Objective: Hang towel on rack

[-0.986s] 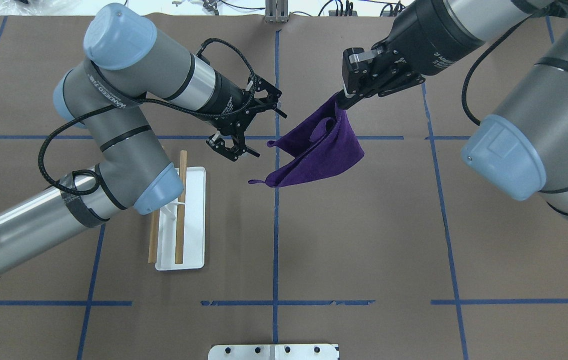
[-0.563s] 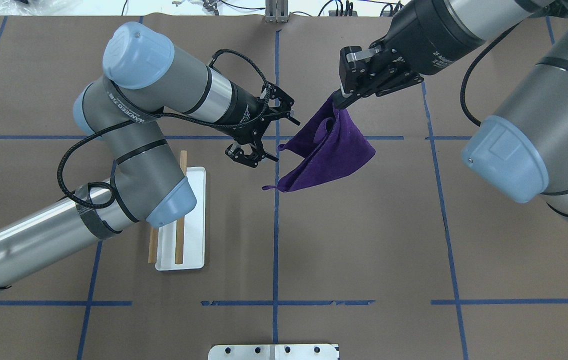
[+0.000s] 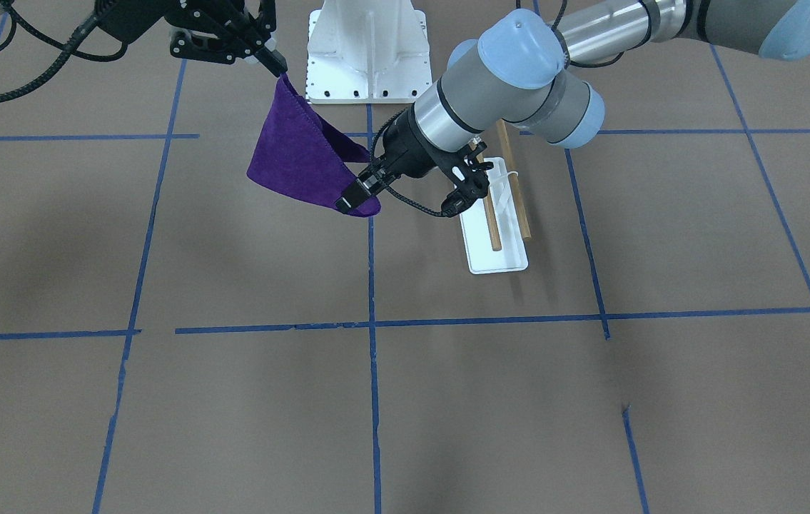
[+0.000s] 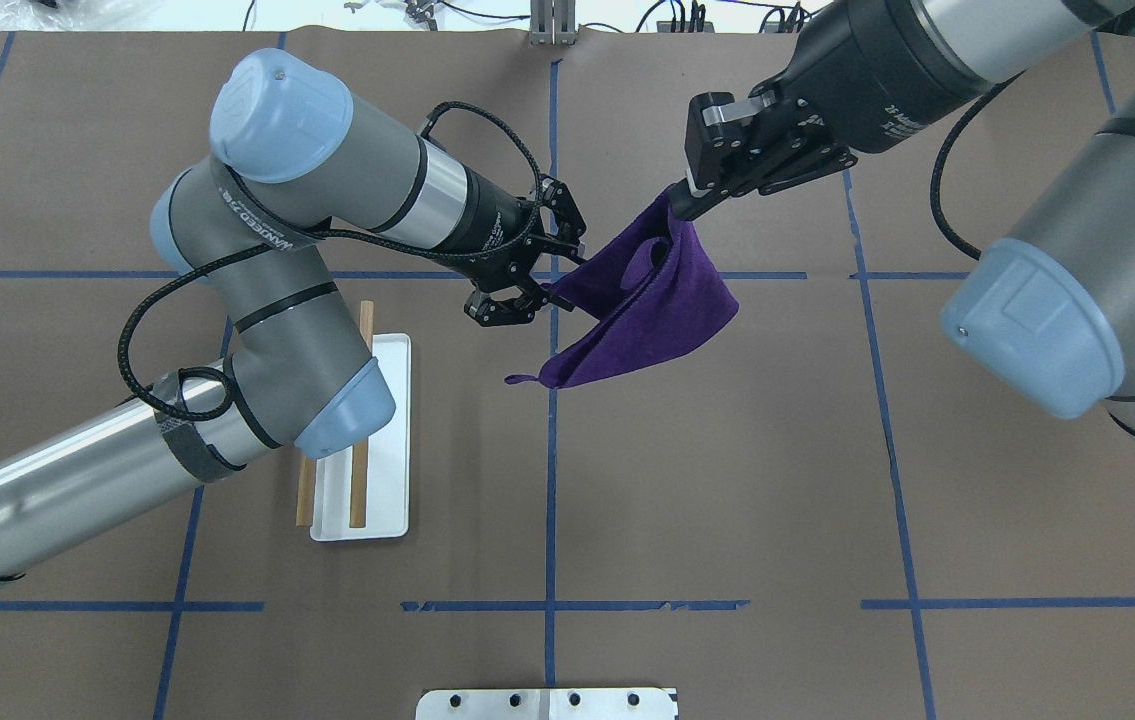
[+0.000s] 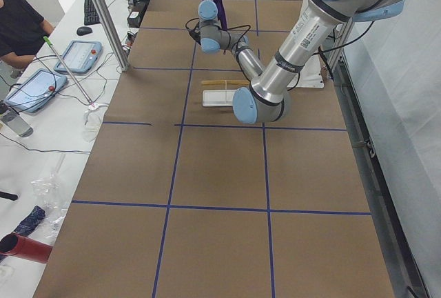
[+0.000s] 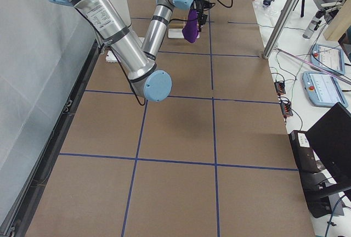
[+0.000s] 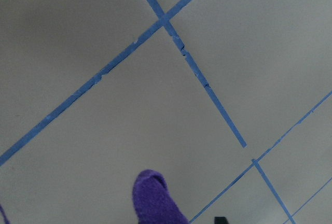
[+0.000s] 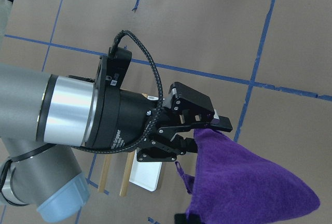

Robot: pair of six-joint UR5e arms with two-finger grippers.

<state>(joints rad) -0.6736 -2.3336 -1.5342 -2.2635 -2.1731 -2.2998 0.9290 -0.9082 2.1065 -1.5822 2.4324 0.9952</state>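
Note:
My right gripper [image 4: 679, 207] is shut on the top corner of the purple towel [image 4: 657, 310] and holds it hanging above the table centre. It also shows in the front view [image 3: 277, 68] with the towel [image 3: 294, 160]. My left gripper [image 4: 547, 287] is open, with its jaws on either side of the towel's left corner. The right wrist view shows that gripper [image 8: 207, 133] at the towel's edge [image 8: 249, 182]. A purple tip [image 7: 153, 200] shows in the left wrist view. The rack [image 4: 387, 440] stands on the table under my left elbow, bare, and partly hidden.
A white bolted pedestal [image 3: 369, 50] stands at the robot's base, and its plate [image 4: 547, 703] shows at the near edge. Blue tape lines cross the brown table. An operator [image 5: 17, 18] sits beside the far side table with tablets.
My left arm has moved slightly right, and its gripper is now closing at the towel's left corner. The right gripper still holds the towel, which swayed a little.

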